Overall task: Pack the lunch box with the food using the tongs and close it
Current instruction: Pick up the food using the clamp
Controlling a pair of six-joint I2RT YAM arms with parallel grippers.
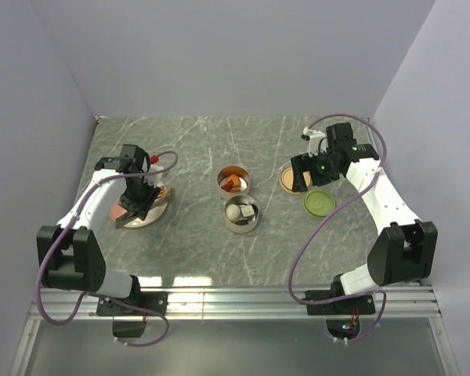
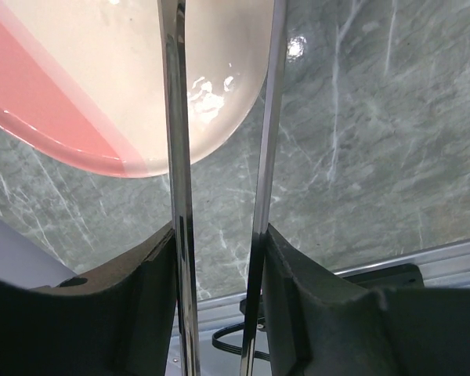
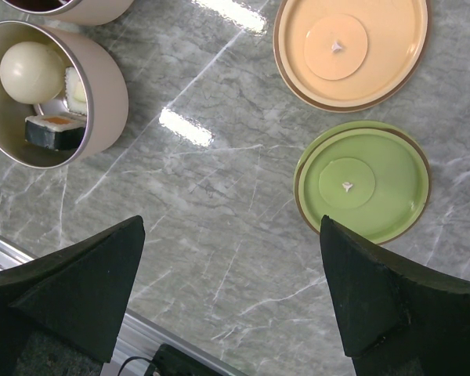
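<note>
My left gripper (image 2: 219, 258) is shut on the tongs (image 2: 178, 157). Their two slim steel arms run up between my fingers, and their far ends hang over the pink-and-white plate (image 2: 102, 141). From above, that gripper (image 1: 139, 202) sits over the plate (image 1: 145, 220) at the left. The lunch box tins stand mid-table. The far tin (image 1: 234, 182) holds orange-red chunks. The near tin (image 3: 102, 78) holds a whitish ball (image 3: 30, 70) and a dark-and-white piece (image 3: 55, 131). My right gripper (image 3: 231, 227) is open and holds nothing, above bare table beside the green lid (image 3: 363, 182). The pale orange lid (image 3: 351, 48) lies beyond it.
An aluminium rail (image 1: 235, 301) runs along the near table edge by the arm bases. Pale walls close in the left, back and right sides. Purple cables (image 1: 313, 235) loop from both arms.
</note>
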